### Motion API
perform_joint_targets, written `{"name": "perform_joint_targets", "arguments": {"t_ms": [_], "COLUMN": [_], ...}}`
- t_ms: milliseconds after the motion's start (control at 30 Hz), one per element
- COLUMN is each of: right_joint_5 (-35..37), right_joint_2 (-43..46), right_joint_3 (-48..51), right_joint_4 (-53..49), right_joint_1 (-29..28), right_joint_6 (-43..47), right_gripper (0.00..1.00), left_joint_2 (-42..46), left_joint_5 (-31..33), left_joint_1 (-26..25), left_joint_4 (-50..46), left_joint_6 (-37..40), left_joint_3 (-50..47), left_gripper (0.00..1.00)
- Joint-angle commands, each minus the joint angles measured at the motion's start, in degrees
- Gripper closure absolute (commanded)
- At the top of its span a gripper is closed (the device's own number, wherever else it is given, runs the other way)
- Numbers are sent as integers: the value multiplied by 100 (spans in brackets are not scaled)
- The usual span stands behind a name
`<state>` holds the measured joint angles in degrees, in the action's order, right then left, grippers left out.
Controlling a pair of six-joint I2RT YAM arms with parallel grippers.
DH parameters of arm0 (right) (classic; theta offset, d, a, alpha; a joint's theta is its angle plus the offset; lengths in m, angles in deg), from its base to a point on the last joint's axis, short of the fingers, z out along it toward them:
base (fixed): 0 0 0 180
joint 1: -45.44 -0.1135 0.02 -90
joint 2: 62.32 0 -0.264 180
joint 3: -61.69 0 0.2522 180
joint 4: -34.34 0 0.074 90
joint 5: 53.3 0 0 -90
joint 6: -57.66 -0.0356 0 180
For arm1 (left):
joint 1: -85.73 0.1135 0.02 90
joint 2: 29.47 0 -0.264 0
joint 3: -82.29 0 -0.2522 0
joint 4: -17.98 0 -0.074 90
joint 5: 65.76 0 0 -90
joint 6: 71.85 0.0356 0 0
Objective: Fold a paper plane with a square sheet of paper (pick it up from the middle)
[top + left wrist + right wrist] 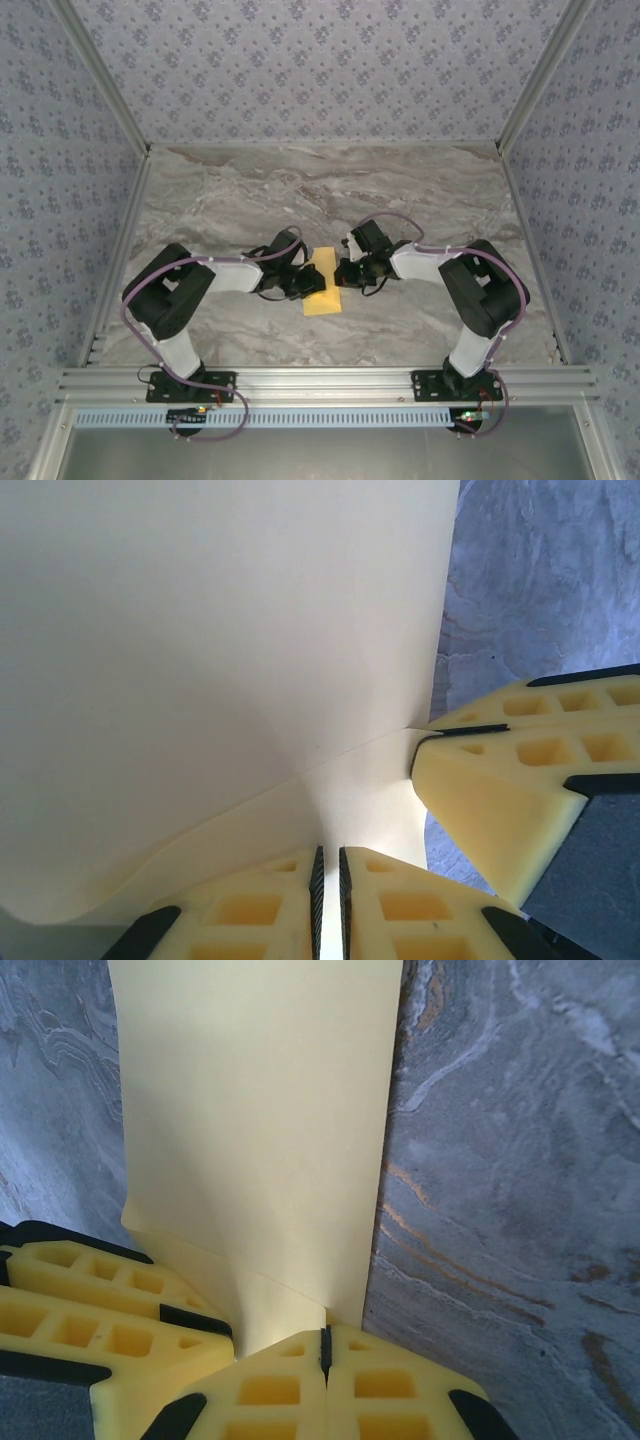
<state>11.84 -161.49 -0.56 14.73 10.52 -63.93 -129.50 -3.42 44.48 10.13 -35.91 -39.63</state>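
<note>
Where the two arms reach in from the near edge, the left pincer [312,286] and the right pincer [342,272] meet at mid-tabletop [420,190]. Only the right one is closed tight on the square sheet of paper [325,300]; the left is part open. Beyond the fingertips the sheet runs away as a narrow yellow strip over grey marble.

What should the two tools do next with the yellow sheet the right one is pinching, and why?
Probably open the right tool and draw it away to free the sheet, while the left tool stays in place. With the left tool part open close by, only the right tool pinches the sheet of paper, and in the left wrist view it bends in a soft curve, not a flat crease.
</note>
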Motion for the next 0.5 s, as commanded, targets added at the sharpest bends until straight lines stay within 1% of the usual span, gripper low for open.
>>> {"name": "perform_joint_targets", "arguments": {"t_ms": [0, 100, 233, 333, 467], "right_joint_5": [113, 194, 491, 585, 323], "right_joint_2": [-107, 39, 576, 917, 967], "right_joint_3": [-106, -151, 57, 201, 262], "right_joint_4": [-264, -391, -369, -383, -413], "right_joint_1": [-34, -32, 11, 3, -185], "right_joint_6": [75, -33, -314, -400, -400], "right_gripper": [95, 88, 86, 87, 92], "left_joint_2": [-181, -226, -236, -228, -236], "left_joint_5": [107, 163, 217, 235, 235], "left_joint_1": [-31, -36, -57, -60, -66], "left_joint_4": [-392, -515, -556, -574, -574], "left_joint_6": [74, 55, 27, 27, 45], "left_joint_3": [32, 33, -25, -37, -30], "left_gripper": [83, 83, 84, 84, 84]}}
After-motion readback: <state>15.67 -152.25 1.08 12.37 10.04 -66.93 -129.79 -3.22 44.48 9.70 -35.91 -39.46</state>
